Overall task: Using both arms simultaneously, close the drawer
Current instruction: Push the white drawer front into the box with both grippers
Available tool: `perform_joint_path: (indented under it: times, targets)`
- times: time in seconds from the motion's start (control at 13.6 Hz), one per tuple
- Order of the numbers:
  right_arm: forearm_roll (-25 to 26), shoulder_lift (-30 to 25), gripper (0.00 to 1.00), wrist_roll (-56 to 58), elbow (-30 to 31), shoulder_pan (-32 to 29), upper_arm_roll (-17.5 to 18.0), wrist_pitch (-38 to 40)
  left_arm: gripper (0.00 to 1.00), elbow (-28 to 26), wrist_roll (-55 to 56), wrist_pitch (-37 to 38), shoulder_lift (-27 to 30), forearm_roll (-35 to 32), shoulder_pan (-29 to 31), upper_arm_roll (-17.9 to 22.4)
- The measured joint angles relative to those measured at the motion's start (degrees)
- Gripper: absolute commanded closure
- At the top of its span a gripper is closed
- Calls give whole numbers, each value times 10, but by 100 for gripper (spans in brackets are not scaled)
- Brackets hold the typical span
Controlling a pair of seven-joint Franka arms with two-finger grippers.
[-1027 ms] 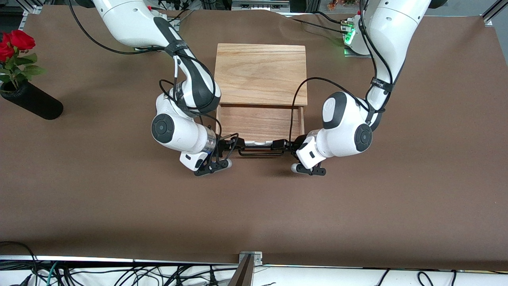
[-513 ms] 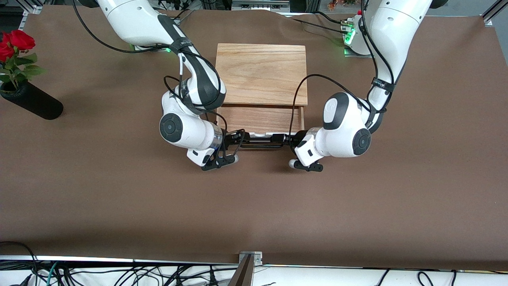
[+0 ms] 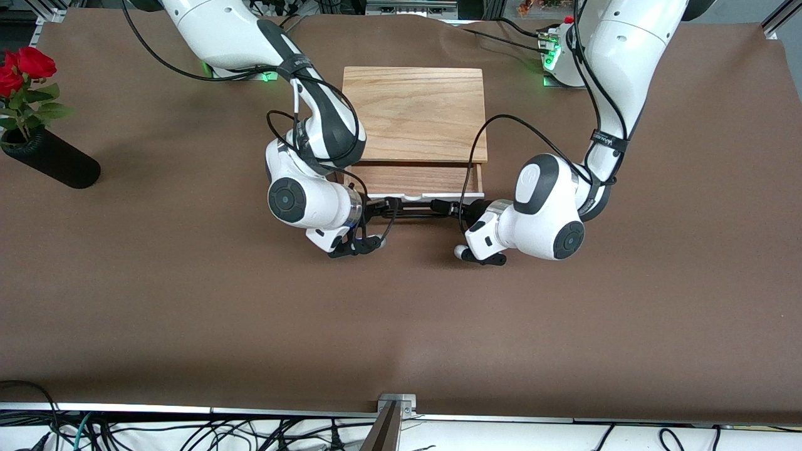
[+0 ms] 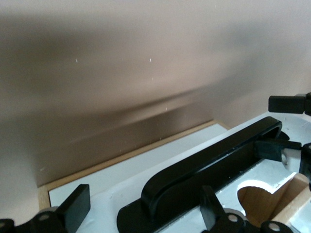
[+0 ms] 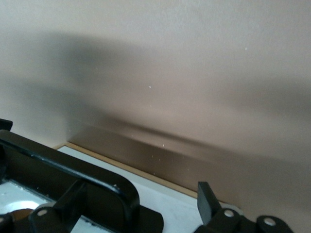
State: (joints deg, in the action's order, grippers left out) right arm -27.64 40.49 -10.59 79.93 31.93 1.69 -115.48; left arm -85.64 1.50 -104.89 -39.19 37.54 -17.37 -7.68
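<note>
The drawer [image 3: 413, 179] sticks partly out of the wooden box [image 3: 413, 113], on the side facing the front camera. A narrow strip of its tray shows. Its white front panel [image 3: 410, 199] carries the black bar handle [image 3: 415, 213]. My right gripper [image 3: 381, 210] is open at the handle's end toward the right arm, fingers astride it [image 5: 141, 206]. My left gripper [image 3: 448, 208] is open at the other end, fingers astride it [image 4: 143, 213]. The handle [image 4: 214, 155] and panel [image 4: 112, 179] show in the lower part of the left wrist view. The handle [image 5: 63, 160] and panel [image 5: 177, 208] also show in the right wrist view.
A black vase [image 3: 53, 164] with red roses [image 3: 22, 66] lies at the right arm's end of the table. Brown cloth [image 3: 401, 326] covers the table between the drawer and the front edge. Cables hang below that edge.
Both grippers have moved toward the box with the drawer front. The drawer has slid in, and less of its tray shows.
</note>
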Motion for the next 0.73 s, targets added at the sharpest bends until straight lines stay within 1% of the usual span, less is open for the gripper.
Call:
perform_joint_path:
  times: [0.37, 0.73]
  targets:
    - [-1, 1, 0, -1, -2, 0, 0, 57, 0, 2, -8, 65, -3, 0, 9, 0]
    - [-3, 2, 0, -1, -1, -1, 0, 87, 0, -1, -8, 87, -4, 0, 5, 0]
